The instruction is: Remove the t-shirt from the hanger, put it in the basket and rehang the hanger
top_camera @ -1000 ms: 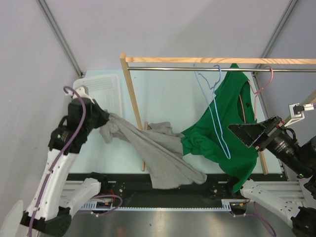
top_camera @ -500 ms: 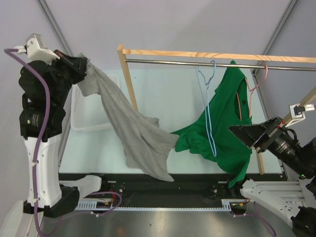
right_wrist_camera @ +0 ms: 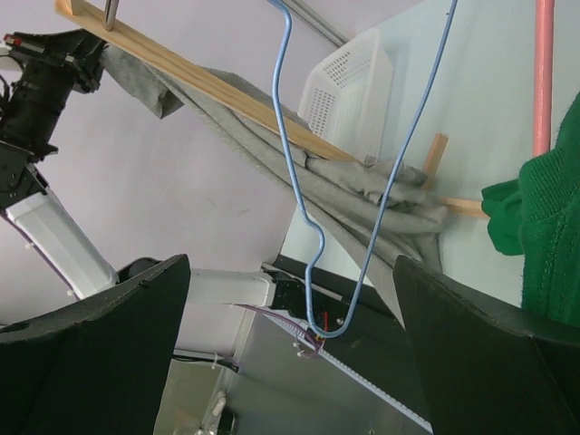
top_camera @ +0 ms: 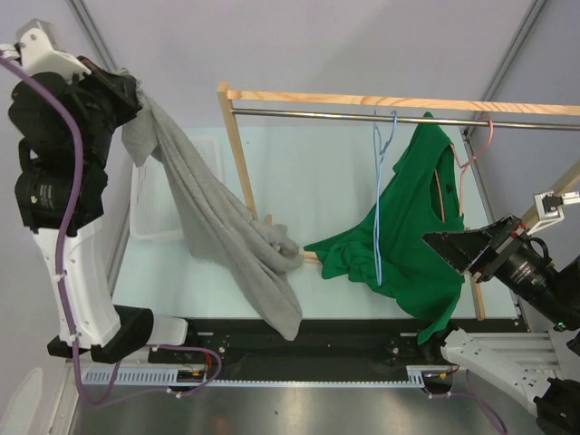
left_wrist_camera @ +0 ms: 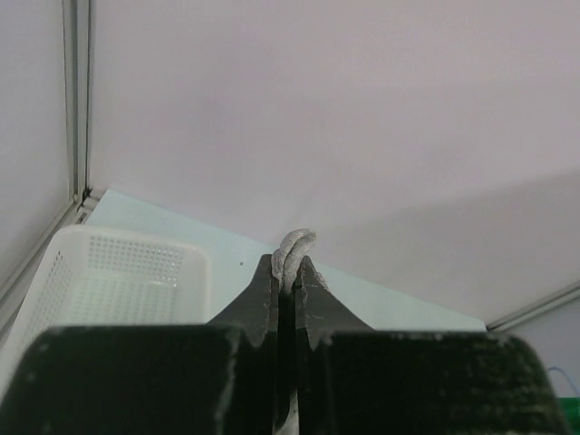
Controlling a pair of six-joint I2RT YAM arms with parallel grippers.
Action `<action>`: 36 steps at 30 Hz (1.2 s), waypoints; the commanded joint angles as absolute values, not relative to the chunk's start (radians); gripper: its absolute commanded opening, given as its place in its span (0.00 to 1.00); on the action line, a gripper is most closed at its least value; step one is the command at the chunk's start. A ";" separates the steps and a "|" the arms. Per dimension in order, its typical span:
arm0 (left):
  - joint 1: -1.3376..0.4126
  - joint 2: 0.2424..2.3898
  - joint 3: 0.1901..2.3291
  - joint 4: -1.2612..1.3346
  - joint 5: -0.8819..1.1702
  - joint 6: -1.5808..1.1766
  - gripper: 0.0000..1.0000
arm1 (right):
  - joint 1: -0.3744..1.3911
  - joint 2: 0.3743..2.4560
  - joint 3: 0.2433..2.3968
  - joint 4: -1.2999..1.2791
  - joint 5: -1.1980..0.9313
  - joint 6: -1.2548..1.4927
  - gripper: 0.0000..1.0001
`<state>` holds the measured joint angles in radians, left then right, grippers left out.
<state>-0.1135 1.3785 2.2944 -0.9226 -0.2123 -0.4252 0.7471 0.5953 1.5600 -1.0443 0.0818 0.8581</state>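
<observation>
Nearest, the loose lower end of the grey t-shirt [top_camera: 222,240] droops past the table's [top_camera: 317,181] near edge beside the arm bases; the right gripper [right_wrist_camera: 290,267] stands spread wide and holds nothing, facing the blue wire hanger [top_camera: 377,204]; from its low end the shirt runs up in one slack band, bunching by the rack's wooden upright [top_camera: 237,154], where I cannot tell whether it is caught; its top is pinched in the left gripper [top_camera: 134,98], high above the white basket [top_camera: 149,217], jaws pressed together on a thin grey fold; at the back the blue hanger hangs bare on the metal rail [top_camera: 308,114], so the shirt looks free of it; a green garment [top_camera: 412,245] hangs alongside on a pink hanger [top_camera: 473,156]; the grey cloth looks light, limp and stretchy, likelier to snag than slip; a doubled hem or the collar should give a surer hold than one layer.
</observation>
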 commanded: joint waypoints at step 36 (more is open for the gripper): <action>-0.364 0.637 0.609 -0.923 -0.229 -1.118 0.74 | 0.752 0.518 1.424 -0.959 0.045 0.877 1.00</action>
